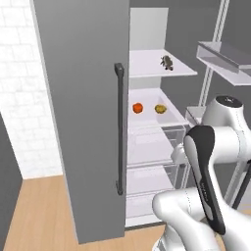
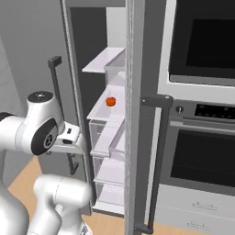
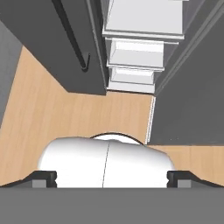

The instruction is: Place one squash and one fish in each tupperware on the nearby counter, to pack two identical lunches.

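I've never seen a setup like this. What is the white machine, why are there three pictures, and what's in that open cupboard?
The white machine is a robot arm on a base that can drive. Two pictures come from cameras on that base, behind the arm to its left and right. The third comes from a camera on the hand, here looking down at the wooden floor; the two dark fingers at its bottom stand wide apart and hold nothing. The cupboard is an open fridge. On one shelf sit an orange-red squash and a yellow squash; a dark fish lies on the shelf above. Beside the fridge is an oven.
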Robot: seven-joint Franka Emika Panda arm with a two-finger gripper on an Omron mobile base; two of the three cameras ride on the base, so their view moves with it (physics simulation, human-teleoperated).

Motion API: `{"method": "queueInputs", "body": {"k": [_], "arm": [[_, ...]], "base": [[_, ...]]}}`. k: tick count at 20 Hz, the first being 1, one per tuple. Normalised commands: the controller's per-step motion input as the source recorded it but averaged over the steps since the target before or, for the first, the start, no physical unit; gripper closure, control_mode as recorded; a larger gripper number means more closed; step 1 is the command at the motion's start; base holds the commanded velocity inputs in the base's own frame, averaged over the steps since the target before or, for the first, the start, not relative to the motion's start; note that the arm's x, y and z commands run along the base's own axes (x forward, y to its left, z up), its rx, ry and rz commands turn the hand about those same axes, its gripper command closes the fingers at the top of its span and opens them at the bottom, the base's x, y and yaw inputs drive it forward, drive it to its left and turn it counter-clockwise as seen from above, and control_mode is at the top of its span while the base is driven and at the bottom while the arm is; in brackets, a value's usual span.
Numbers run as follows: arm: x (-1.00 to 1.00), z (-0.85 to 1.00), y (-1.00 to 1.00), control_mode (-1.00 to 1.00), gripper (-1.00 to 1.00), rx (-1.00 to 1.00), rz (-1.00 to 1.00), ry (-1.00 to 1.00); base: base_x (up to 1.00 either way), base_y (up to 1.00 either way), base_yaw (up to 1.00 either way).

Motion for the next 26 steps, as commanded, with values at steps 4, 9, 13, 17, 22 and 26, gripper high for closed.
{"method": "queueInputs", "body": {"k": [4,9,13,17,22,26], "arm": [[0.0,0.0,0.0,1.0,-1.0,0.0,0.0,0.0],[0.0,0.0,0.0,1.0,-1.0,0.0,0.0,0.0],[0.0,0.0,0.0,1.0,-1.0,0.0,0.0,0.0],[0.0,0.0,0.0,1.0,-1.0,0.0,0.0,0.0],[0.0,0.0,0.0,1.0,-1.0,0.0,0.0,0.0],[0.0,0.0,0.0,1.0,-1.0,0.0,0.0,0.0]], "base": [[0.68,0.0,-0.09],[0.27,0.0,-0.19],[0.05,0.16,-0.25],[0.11,0.18,-0.21],[0.37,-0.01,-0.04],[0.53,-0.01,0.0]]}}
